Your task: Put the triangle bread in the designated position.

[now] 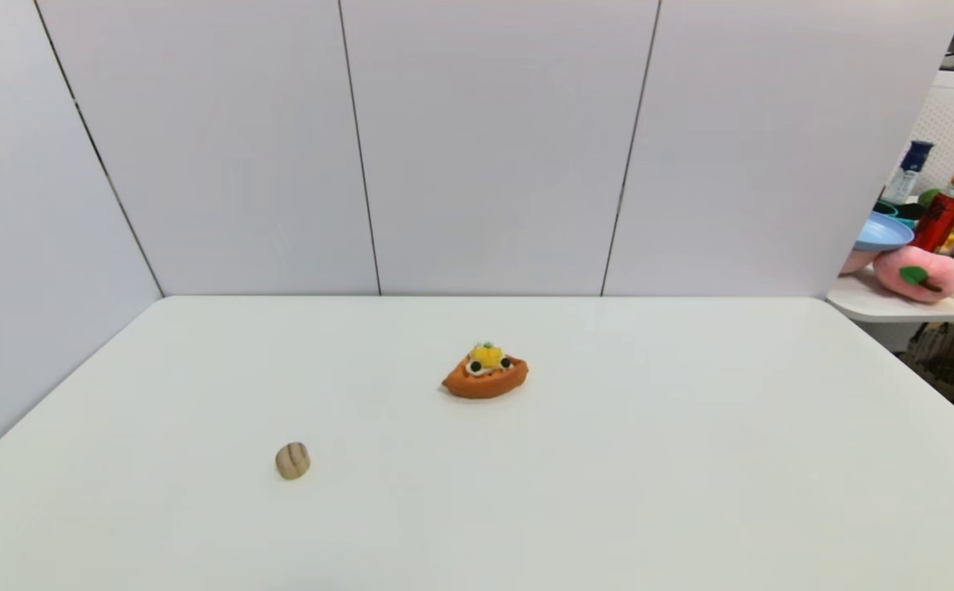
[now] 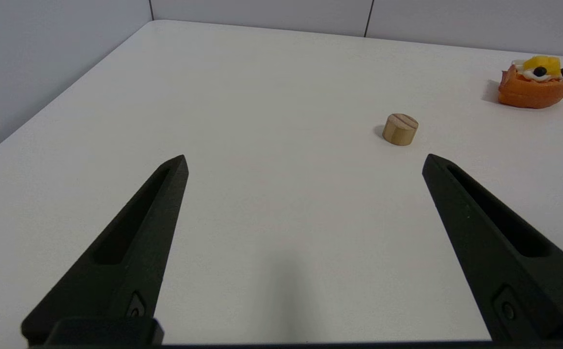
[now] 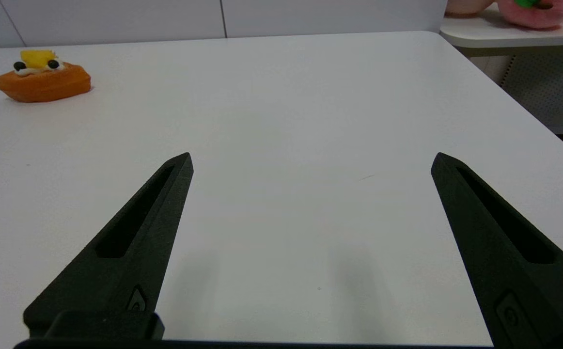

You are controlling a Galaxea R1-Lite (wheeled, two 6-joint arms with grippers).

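From the head camera, the triangle bread [image 1: 485,373], an orange-brown wedge-shaped toy pastry topped with yellow fruit chunks, white cream and two dark berries, is lying near the middle of the white counter [image 1: 690,460]. A small beige round wooden block [image 1: 292,460] is sitting well apart from it, nearer the robot and to its left. Neither arm is showing in this view. Beyond the counter's far right corner, a side shelf is carrying a pink plush peach [image 1: 918,273] and what is probably a red can [image 1: 940,220].

In the left wrist view, the left gripper [image 2: 305,162] is hovering low over bare counter with its jaws spread wide and holding nothing; the block [image 2: 400,129] and the bread [image 2: 536,82] are lying ahead of it.

In the right wrist view, the right gripper [image 3: 311,160] is likewise hanging wide open and empty, with the bread [image 3: 43,80] lying well away from it.
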